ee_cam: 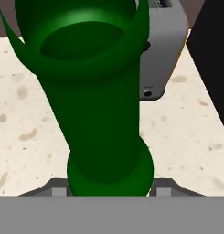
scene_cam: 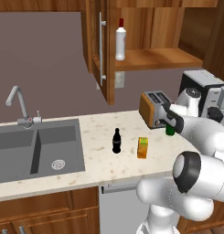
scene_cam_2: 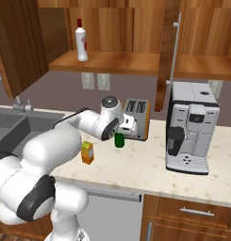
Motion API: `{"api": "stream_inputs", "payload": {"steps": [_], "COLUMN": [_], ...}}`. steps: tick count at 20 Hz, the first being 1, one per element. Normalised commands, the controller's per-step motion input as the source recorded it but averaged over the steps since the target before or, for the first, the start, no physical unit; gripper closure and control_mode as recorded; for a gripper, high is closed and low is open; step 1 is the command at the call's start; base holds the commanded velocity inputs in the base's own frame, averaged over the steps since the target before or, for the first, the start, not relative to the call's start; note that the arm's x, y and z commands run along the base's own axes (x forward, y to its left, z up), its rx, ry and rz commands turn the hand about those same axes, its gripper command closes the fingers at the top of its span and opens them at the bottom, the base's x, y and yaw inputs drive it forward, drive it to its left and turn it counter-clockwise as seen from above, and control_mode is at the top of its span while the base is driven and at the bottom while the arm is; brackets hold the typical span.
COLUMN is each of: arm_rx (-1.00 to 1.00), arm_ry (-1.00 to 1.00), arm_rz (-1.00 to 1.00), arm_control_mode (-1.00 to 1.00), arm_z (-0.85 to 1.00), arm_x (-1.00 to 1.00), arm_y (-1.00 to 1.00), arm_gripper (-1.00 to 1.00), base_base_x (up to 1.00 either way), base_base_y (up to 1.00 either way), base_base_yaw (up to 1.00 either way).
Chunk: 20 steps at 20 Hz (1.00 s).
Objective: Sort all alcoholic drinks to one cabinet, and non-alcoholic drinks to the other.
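1. Left base view: the gripper (scene_cam: pixel 170 122) is low over the counter (scene_cam: pixel 109 167) beside the toaster (scene_cam: pixel 153 108), with just the foot of the green glass bottle (scene_cam: pixel 169 130) showing beneath the wrist. The cola bottle (scene_cam: pixel 116 140) and the juice carton (scene_cam: pixel 142 147) stand near each other on open counter, apart from the arm. The white bottle with red cap (scene_cam: pixel 120 39) already stands on the shelf of the open upper cabinet (scene_cam: pixel 152 58).

2. Right base view: the green glass bottle (scene_cam_2: pixel 119 140) stands just in front of the toaster (scene_cam_2: pixel 137 118), upright as far as can be told, with the gripper (scene_cam_2: pixel 122 128) down over its upper part. The coffee machine (scene_cam_2: pixel 191 127) is well to the side.

3. Hand view: the green glass bottle (ee_cam: pixel 102 105) sits between the two finger tips, which press its sides; the jaws are closed on it, gripping the glass.

Risks, as I judge them: the glass is smooth and tall, so a hold this far up could let it swing or slip on lifting. The toaster is close, and the cabinet door (scene_cam: pixel 100 45) hangs open along the way up; a careless sweep could clip either.
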Motion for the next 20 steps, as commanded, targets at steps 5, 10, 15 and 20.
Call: {"api": "stream_inputs", "payload": {"steps": [5,10,15,20], "arm_rx": [-0.04,-0.01,-0.02,-0.03], "arm_ry": [-0.15,-0.16,-0.21,-0.22], "arm_rz": [0.0,0.0,0.0,0.0], "arm_control_mode": [-1.0,-1.0,-1.0,-1.0], "arm_z": [1.0,1.0,1.0,0.82], "arm_x": [-0.31,0.0,0.0,0.0], "arm_y": [0.0,0.02,0.12,0.29], "arm_gripper": [1.0,1.0,1.0,1.0], "base_base_x": [0.0,0.0,0.0,0.0], "base_base_y": [0.0,0.0,0.0,0.0], "base_base_yaw": [0.0,0.0,0.0,0.0]}}
